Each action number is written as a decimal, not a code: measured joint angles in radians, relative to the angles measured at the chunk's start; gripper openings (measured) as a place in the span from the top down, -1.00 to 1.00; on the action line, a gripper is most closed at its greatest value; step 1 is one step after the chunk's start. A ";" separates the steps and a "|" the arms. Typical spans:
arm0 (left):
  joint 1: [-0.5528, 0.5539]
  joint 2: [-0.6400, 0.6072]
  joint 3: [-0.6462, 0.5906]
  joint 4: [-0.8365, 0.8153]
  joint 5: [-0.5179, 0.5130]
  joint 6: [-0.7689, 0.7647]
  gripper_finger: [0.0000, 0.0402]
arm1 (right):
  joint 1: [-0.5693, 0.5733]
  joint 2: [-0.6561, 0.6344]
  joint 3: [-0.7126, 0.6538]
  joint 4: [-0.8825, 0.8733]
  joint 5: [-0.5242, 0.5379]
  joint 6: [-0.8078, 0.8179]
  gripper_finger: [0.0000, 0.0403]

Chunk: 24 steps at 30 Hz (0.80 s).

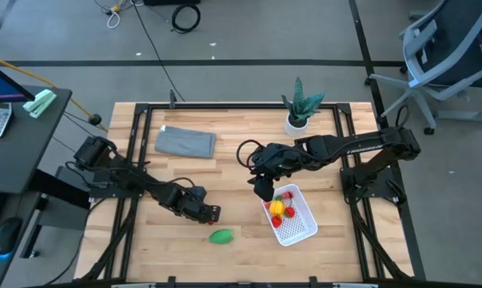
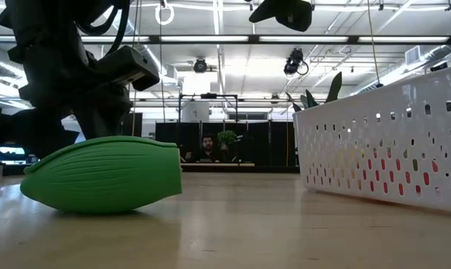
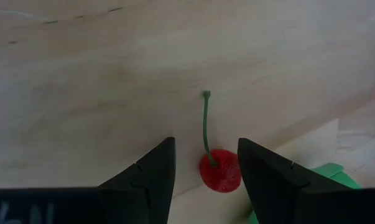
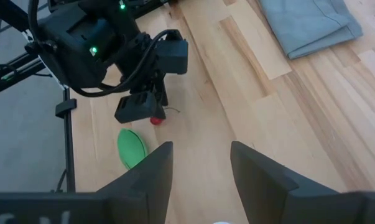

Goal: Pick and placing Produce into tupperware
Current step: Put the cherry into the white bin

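Left hand (image 3: 206, 165) open, cherry (image 3: 220, 170) between its fingers, table

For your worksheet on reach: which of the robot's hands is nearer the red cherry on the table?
Left. The left hand has its open fingers on either side of the cherry. The right hand hovers by the white basket, well away.

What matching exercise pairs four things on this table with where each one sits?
Things:
1. cherry
2. green oval vegetable
3. grey cloth
4. potted plant

Places:
A. far edge of the table, right of the cloth
B. between the open fingers of the left pincer
C. flat on the table's far left part
D. on the wood left of the white basket, near the front edge

Pairs: 1-B, 2-D, 3-C, 4-A
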 joint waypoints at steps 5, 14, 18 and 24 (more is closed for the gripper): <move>0.001 0.002 0.000 0.002 0.000 0.002 0.15 | 0.000 0.000 0.000 0.000 0.000 0.000 0.16; 0.002 0.005 -0.001 0.008 0.000 0.003 0.39 | 0.000 0.000 0.000 0.000 0.000 -0.001 0.16; 0.002 0.007 -0.001 0.016 -0.001 0.003 0.55 | 0.000 0.000 0.000 0.000 0.000 -0.009 0.16; 0.002 0.007 -0.002 0.039 -0.001 0.030 0.88 | 0.000 0.000 0.000 0.000 0.000 -0.010 0.16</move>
